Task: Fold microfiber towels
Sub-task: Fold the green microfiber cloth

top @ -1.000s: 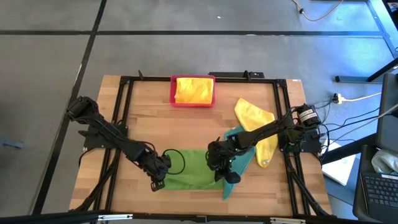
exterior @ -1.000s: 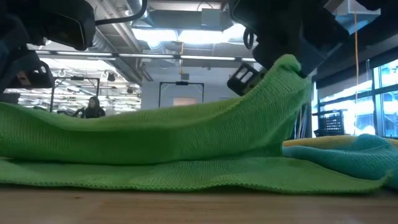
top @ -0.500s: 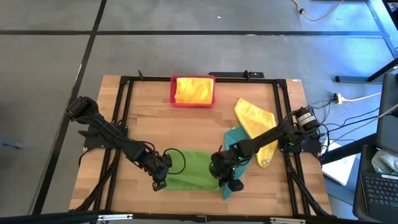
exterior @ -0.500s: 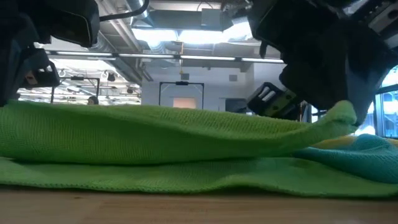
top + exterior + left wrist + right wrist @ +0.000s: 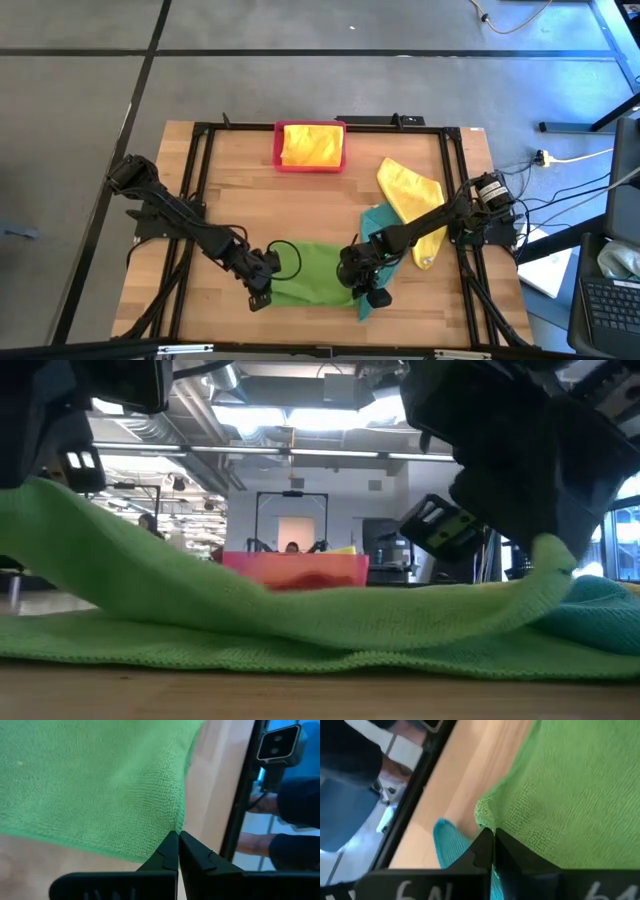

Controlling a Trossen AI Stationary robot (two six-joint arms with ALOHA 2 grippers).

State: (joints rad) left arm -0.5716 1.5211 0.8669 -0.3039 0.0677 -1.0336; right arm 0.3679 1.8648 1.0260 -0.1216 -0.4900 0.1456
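Observation:
The bright green towel [image 5: 312, 270] lies near the table's front edge, doubled over on itself, with its right end over the teal towel [image 5: 378, 222]. My left gripper [image 5: 256, 298] is shut on its near left corner and my right gripper [image 5: 372, 296] on its near right corner. A yellow towel [image 5: 408, 190] lies flat at the right, partly over the teal one. Another yellow towel [image 5: 312, 143] lies in the pink tray [image 5: 278, 150] at the far edge. My left gripper pinches the green towel's corner [image 5: 176, 826] between its two fingers, slanting down from the table's left. The corner [image 5: 40, 495] is held up off the table and the cloth slopes down from it, slack. My right gripper pinches the green towel's corner [image 5: 484, 820] between its two fingers, slanting down from the right. That corner [image 5: 552, 550] sits a little above the lower layer, just over the teal towel [image 5: 447, 840]; the cloth beside it is bunched.
A black frame [image 5: 200, 180] runs around the wooden table [image 5: 260, 200]. The pink tray [image 5: 295, 568] shows beyond the green cloth in the low view. Bare wood lies between the tray and the green towel.
My right gripper has gone toward the near edge and down, bringing its corner of the green towel over the lower layer, so the towel is folded in half. The upper layer then sagged in the middle while its left corner stayed raised in my left gripper.

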